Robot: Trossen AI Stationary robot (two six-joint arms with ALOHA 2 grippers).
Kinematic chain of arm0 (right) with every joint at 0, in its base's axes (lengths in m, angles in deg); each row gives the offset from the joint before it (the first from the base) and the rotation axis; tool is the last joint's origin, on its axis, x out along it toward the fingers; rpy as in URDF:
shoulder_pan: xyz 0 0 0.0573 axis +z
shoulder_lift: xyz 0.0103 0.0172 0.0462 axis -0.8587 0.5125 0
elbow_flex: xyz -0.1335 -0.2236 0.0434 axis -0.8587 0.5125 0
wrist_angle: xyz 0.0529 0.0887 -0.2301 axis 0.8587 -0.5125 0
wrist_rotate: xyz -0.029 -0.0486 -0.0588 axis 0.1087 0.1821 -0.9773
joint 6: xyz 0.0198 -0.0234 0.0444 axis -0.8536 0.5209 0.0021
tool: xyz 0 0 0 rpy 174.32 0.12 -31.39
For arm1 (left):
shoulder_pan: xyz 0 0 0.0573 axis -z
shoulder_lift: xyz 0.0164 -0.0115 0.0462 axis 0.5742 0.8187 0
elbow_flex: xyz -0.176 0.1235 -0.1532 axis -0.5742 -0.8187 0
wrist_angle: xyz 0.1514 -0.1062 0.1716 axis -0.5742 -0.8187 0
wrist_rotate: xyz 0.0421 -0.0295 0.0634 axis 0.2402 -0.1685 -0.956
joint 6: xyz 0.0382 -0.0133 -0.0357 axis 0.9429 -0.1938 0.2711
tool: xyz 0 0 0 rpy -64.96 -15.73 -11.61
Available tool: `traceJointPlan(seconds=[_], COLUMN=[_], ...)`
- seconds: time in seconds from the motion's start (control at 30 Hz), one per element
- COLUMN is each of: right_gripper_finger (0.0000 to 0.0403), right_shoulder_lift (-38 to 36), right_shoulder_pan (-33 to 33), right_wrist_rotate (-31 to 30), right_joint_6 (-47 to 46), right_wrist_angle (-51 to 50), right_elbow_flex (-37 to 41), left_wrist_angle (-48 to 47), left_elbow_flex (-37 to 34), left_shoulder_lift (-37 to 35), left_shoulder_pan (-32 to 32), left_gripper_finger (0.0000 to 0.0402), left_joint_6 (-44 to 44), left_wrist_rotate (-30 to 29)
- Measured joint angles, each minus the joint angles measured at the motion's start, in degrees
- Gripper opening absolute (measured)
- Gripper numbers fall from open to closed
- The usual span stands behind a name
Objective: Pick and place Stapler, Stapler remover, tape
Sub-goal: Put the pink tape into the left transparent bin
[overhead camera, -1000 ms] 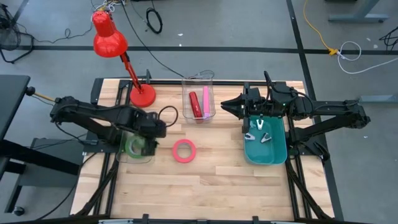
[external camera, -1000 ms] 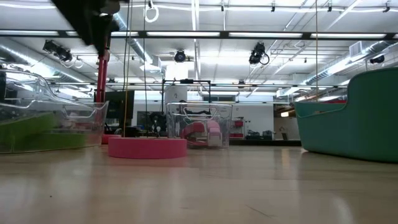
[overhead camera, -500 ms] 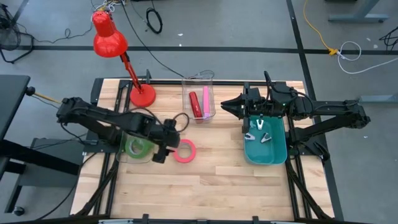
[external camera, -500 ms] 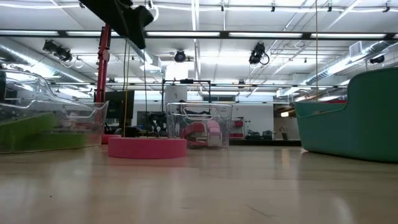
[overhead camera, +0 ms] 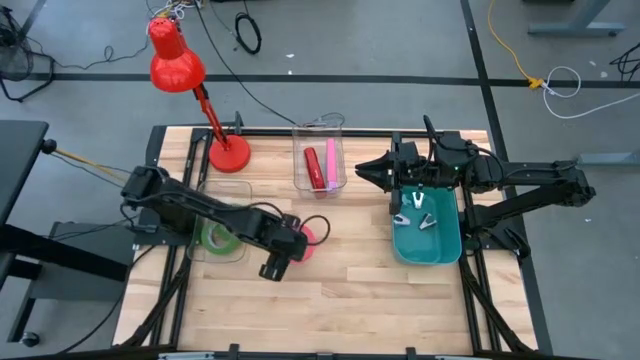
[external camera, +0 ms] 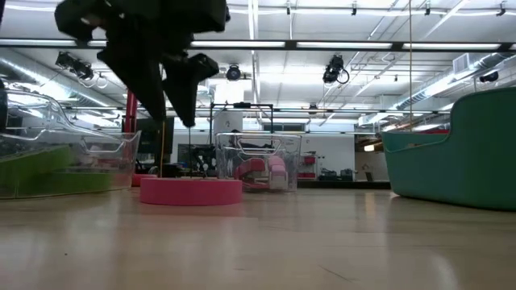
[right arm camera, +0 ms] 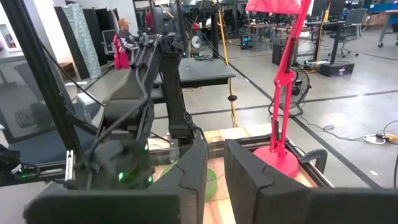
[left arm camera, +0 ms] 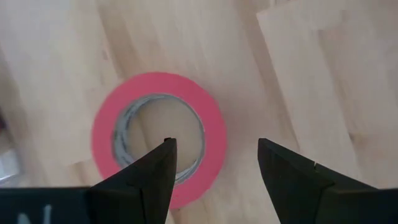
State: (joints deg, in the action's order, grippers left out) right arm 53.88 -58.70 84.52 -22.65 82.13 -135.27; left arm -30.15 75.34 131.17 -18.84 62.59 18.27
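Observation:
The pink-red tape (left arm camera: 158,84) lies flat on the wooden table (overhead camera: 350,290), near the middle. In the high view my left gripper (overhead camera: 293,246) hides most of the tape (overhead camera: 306,241). My left gripper (left arm camera: 214,146) hangs open just above it, pointing steeply down. One finger is over the ring's hole and the other beyond its rim. The low view shows the gripper (external camera: 173,113) clear above the tape (external camera: 191,191). A green tape (overhead camera: 218,237) lies in a clear container at the left. My right gripper (overhead camera: 363,170) waits level above the table's far right, its fingers (right arm camera: 193,174) a narrow gap apart, holding nothing.
A clear bin (overhead camera: 320,165) with a red and a pink stapler stands at the far middle. A teal bin (overhead camera: 428,240) at the right holds staple removers (overhead camera: 415,212). A red desk lamp (overhead camera: 176,60) has its base (overhead camera: 228,155) at the far left.
My left gripper has swung from above the clear container at the left toward the table's middle. It has come down and rolled a little, and now hangs over the pink-red tape. The tape has not moved.

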Motion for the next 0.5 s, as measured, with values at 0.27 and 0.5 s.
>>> traceJointPlan(seconds=[0.27, 0.5], right_gripper_finger=[0.0057, 0.0057], right_shoulder_lift=[-1.58, -4.53], right_shoulder_pan=[0.01, 0.02], right_wrist_rotate=[0.07, 3.04], right_joint_6=[0.75, 0.8], right_wrist_angle=[-1.84, -5.93], right_elbow_flex=[0.0, 0.0], left_wrist_angle=[2.75, 3.35], left_elbow_flex=[0.0, 0.0], left_shoulder_lift=[5.91, 7.92], left_shoulder_pan=[0.85, 1.04], left_gripper_finger=[0.0227, 0.0241], left_joint_6=[-0.92, -5.41], left_wrist_rotate=[-0.42, -2.3])
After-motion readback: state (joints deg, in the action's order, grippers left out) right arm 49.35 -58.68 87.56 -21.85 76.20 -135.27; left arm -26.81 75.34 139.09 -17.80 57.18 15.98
